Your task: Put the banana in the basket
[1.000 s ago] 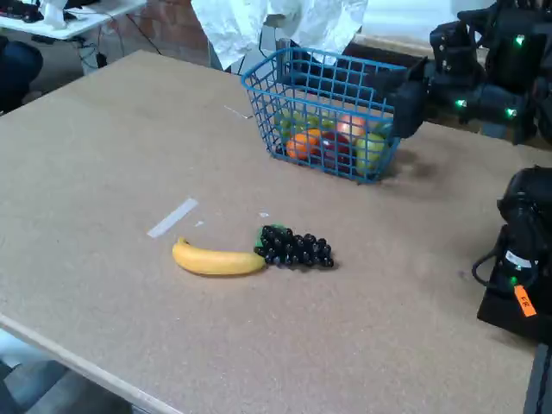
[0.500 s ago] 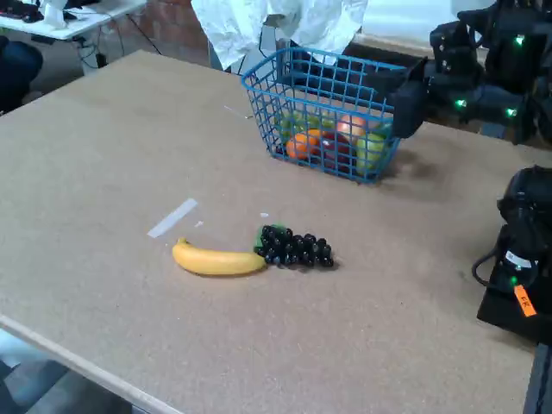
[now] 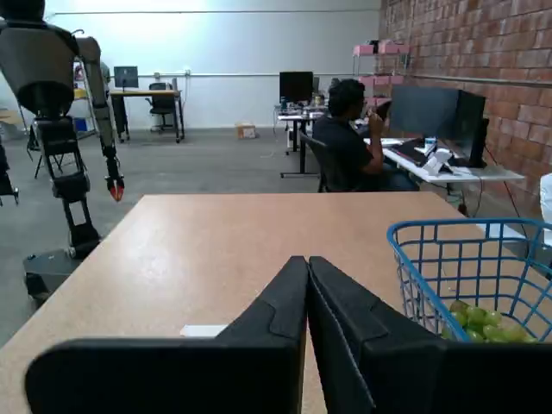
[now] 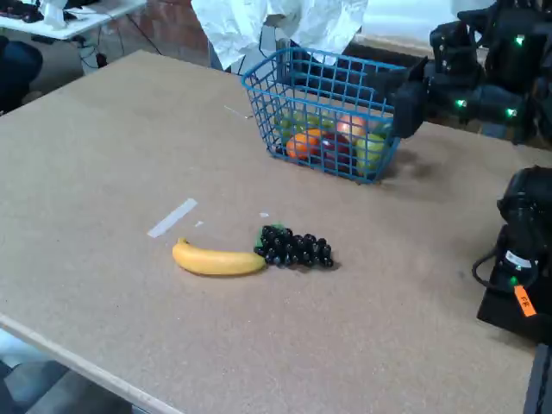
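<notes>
The yellow banana (image 4: 217,260) lies on the table near its middle, its right end touching a dark grape bunch (image 4: 296,247). The blue wire basket (image 4: 323,112) stands at the back, holding several fruits; in the wrist view its corner (image 3: 466,267) shows at the right with green grapes inside. My black gripper (image 4: 398,97) hovers just right of the basket, far from the banana. Seen from the wrist, the gripper (image 3: 308,263) has its two fingers pressed together, shut, with nothing between them. The banana is out of the wrist view.
A white tape strip (image 4: 172,217) lies left of the banana. Black robot hardware (image 4: 517,259) stands at the table's right edge. White plastic (image 4: 276,26) hangs behind the basket. A person (image 3: 349,138) sits at a desk, and another robot (image 3: 60,112) stands beyond the table.
</notes>
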